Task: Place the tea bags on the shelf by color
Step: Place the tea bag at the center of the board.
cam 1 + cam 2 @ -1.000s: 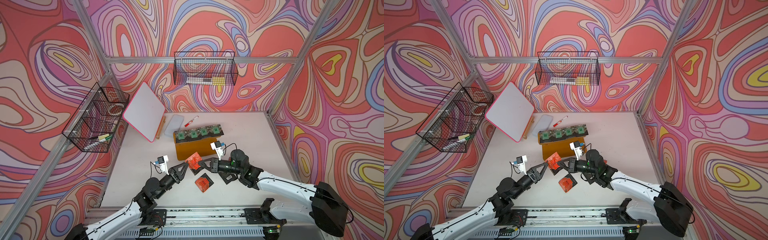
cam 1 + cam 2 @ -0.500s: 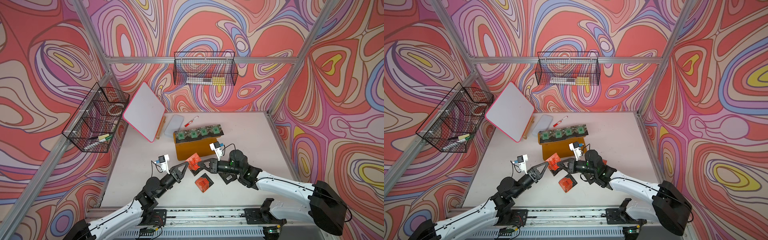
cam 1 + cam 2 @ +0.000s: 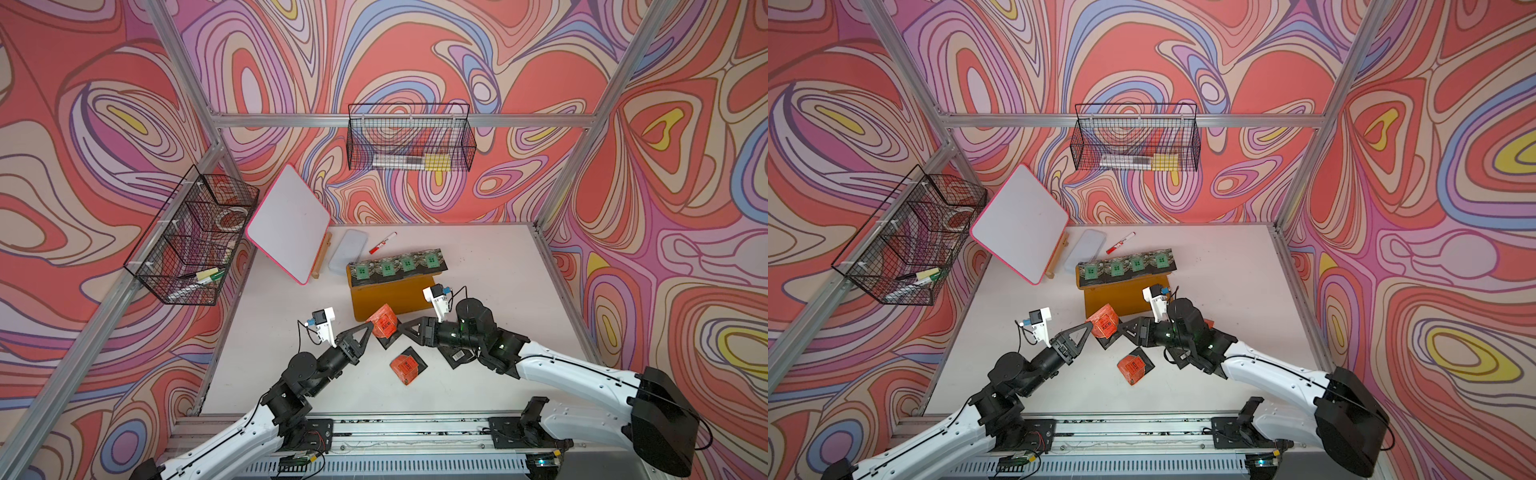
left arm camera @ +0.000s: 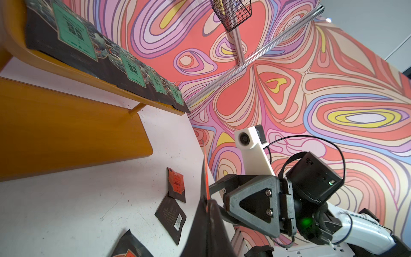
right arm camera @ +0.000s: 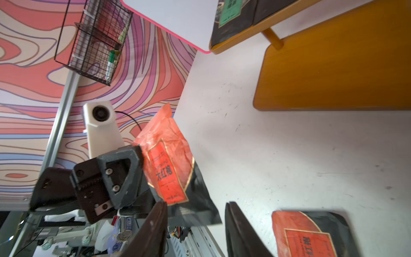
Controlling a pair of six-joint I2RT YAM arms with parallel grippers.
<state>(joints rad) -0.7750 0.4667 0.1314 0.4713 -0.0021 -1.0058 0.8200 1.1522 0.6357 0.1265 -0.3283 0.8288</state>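
1. We see the left gripper [image 3: 369, 328] with its fingers [image 5: 124, 164] clamped on one orange-red tea bag [image 3: 384, 322], held off the worktop [image 3: 498, 266] just near of the shelf's [image 3: 390, 299] lower step.
2. The right gripper [image 3: 405, 328] sits just right of that held bag; in the right wrist view its fingers [image 5: 155, 222] stand apart with the bag's black lower corner between them, and we cannot tell whether they touch it.
3. Four green-labelled tea bags [image 3: 395, 266] lie in a row on the shelf's far, upper step; the lower step is bare.
4. Another orange-red bag [image 3: 405, 366] lies flat on the worktop near of the grippers.
5. A face-down black bag [image 3: 459, 355] lies under the right arm.
6. In the left wrist view one more orange-red bag [image 4: 176, 185] lies overlapping that face-down one.
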